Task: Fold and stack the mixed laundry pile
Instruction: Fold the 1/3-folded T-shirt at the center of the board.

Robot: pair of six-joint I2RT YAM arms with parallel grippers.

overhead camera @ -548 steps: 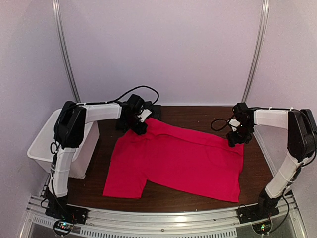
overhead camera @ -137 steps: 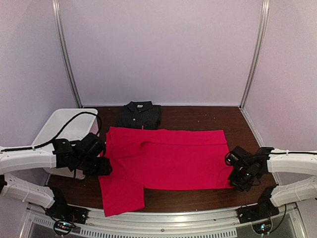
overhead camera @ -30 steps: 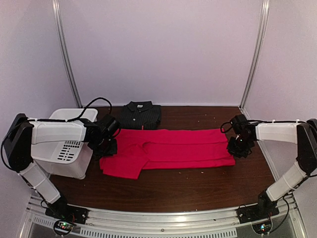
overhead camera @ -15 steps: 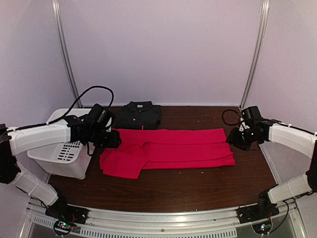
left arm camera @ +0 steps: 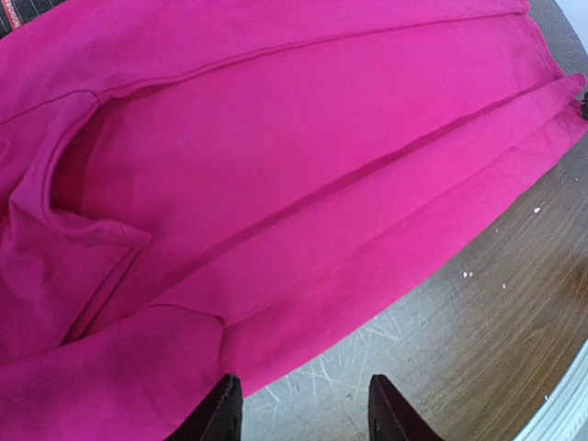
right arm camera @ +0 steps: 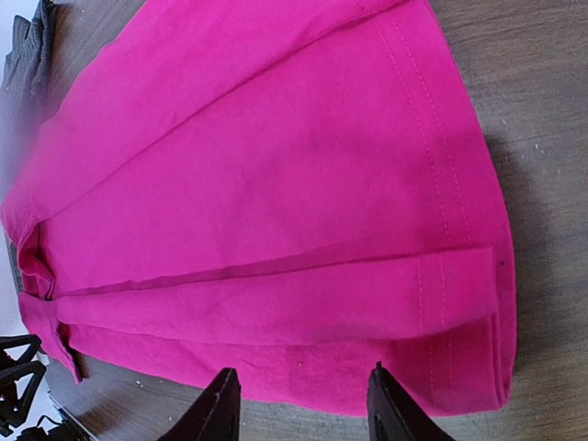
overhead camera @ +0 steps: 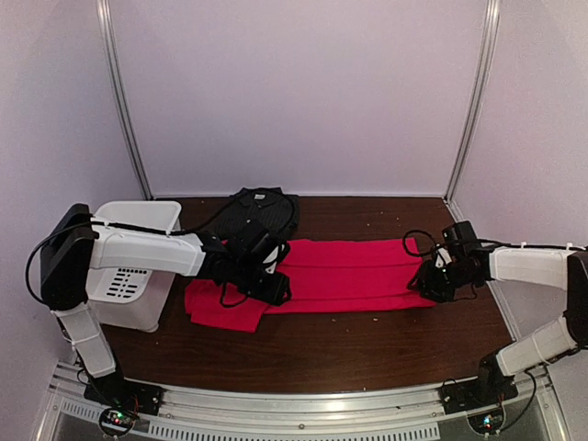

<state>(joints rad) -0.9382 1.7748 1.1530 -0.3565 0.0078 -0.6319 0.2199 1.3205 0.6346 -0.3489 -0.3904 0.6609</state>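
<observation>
Hovering both sets of jaws apart and empty, I see the tee (overhead camera: pixel 358 266) folded lengthwise just ahead of them; I'd pinch every layer at its near edge, evenly.

dark shirt (overhead camera: pixel 262 204) partly behind left arm (overhead camera: pixel 147 250), red T-shirt (left arm camera: pixel 276 184) cropped in wrist views

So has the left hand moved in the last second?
Yes. The left hand has moved right, away from the white bin and out over the near edge of the red T-shirt.
</observation>
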